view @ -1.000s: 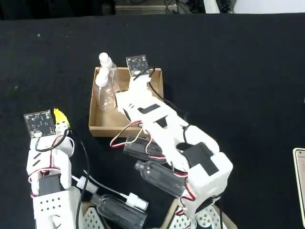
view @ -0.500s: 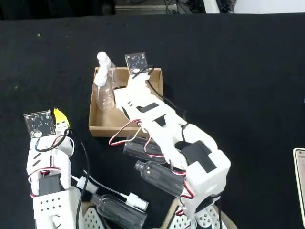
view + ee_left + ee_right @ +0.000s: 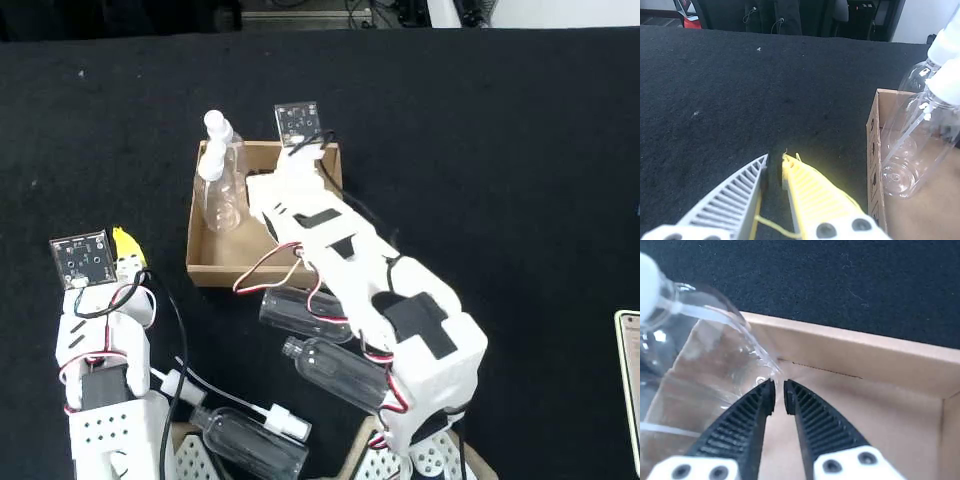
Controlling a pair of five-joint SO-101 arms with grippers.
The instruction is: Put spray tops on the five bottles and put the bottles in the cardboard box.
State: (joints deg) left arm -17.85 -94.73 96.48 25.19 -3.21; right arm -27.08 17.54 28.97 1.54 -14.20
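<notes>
We see the right gripper (image 3: 779, 390) hanging inside the cardboard box (image 3: 215, 272), jaws almost together with only a thin slit between them and nothing held. Two bottles (image 3: 222, 195) with white spray tops stand upright in the far corner of the box. The nearer one sits just beside one jaw tip in the right wrist view, outside the jaws, and we cannot tell whether they touch. The left gripper (image 3: 774, 162) hovers over the black table (image 3: 500, 150) just beside the box, its grey and yellow jaws also narrow and empty, well apart from the bottles. Two uncapped bottles (image 3: 335, 372) lie on the table by the right arm's base. Another bottle (image 3: 250, 445) lies near the left arm's base with loose spray tops (image 3: 172, 383) beside it.
</notes>
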